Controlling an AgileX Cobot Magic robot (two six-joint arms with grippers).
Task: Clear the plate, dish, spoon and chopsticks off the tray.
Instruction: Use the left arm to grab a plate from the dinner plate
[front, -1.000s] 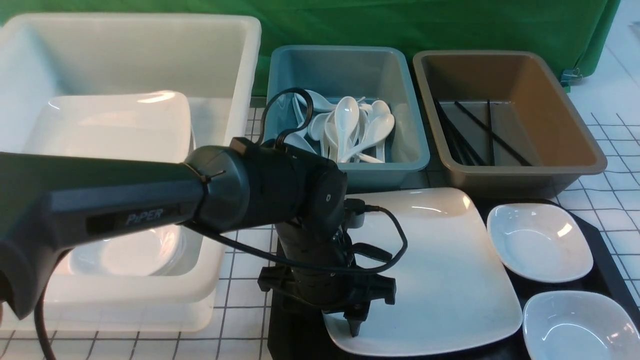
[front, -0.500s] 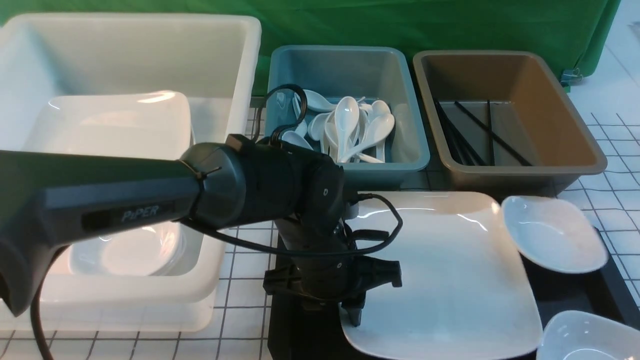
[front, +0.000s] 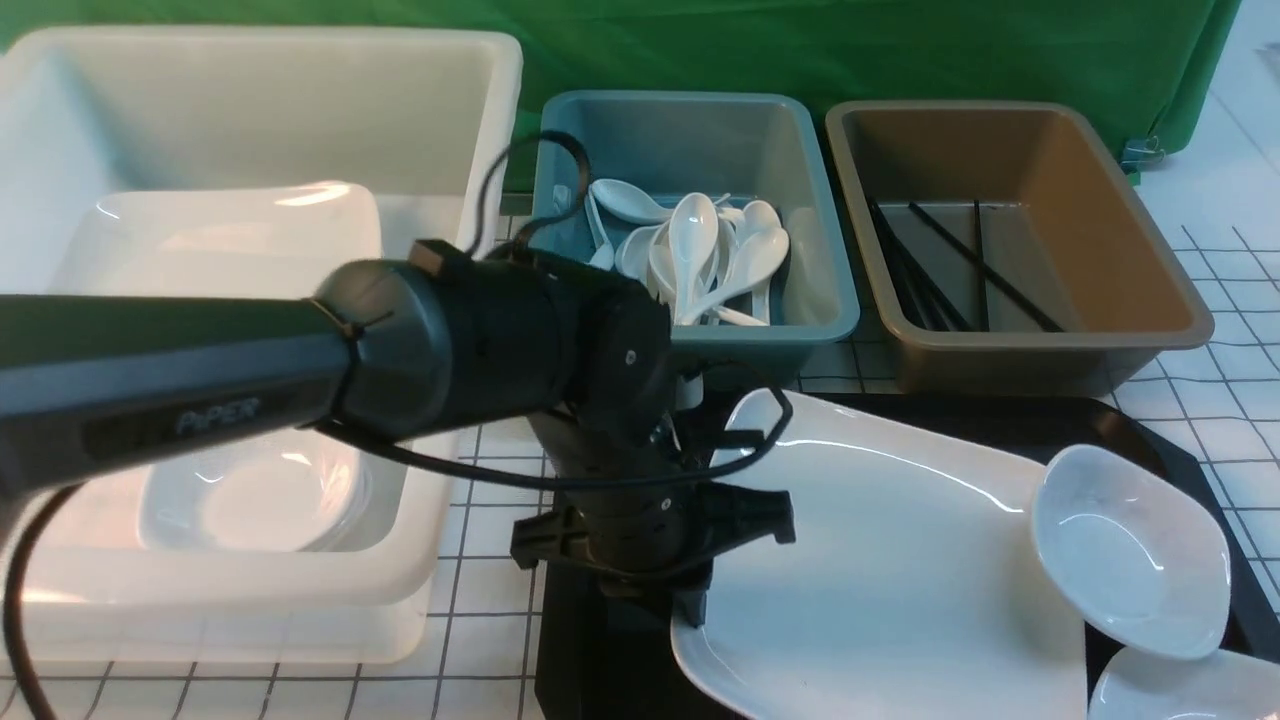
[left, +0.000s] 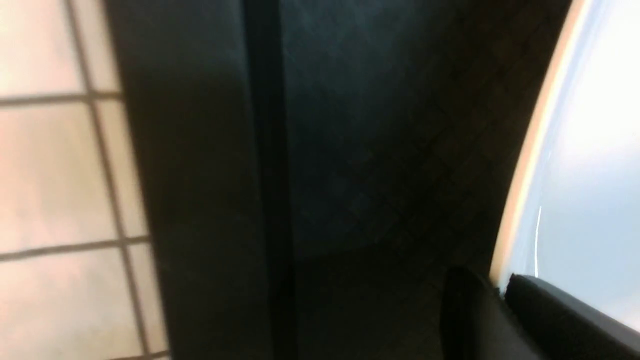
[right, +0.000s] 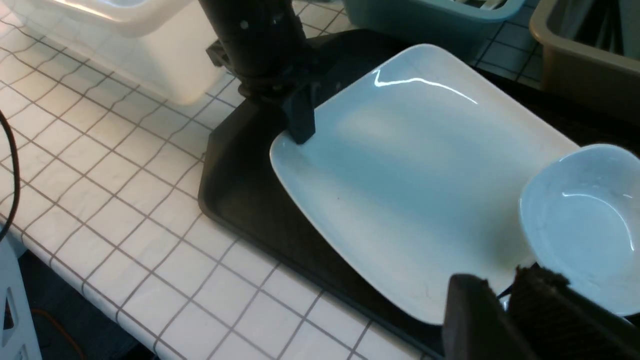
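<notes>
My left gripper (front: 690, 612) is shut on the left rim of the large white plate (front: 900, 580). In the left wrist view its fingertips (left: 530, 296) pinch that rim (left: 515, 200). The plate is tilted, its left side raised off the black tray (front: 600, 660). A small white dish (front: 1130, 550) leans on the plate's right edge. A second dish (front: 1180, 690) sits at the front right corner. My right gripper (right: 502, 296) hovers at the plate's near corner (right: 400, 175), jaws part open with a white sliver between them. Spoons (front: 700, 250) lie in the blue tub, chopsticks (front: 960, 262) in the brown tub.
A big white tub (front: 480, 150) holding plates and dishes stands left of the tray, close to my left arm. The blue tub (front: 820, 200) and the brown tub (front: 1150, 260) line the far side. White tiled tabletop (right: 125, 210) lies beyond the tray's left rim.
My left gripper closed on the plate's left rim and lifted it, shifting the plate right. The farther dish slid and tipped onto the plate's edge; the nearer dish moved toward the front right.
</notes>
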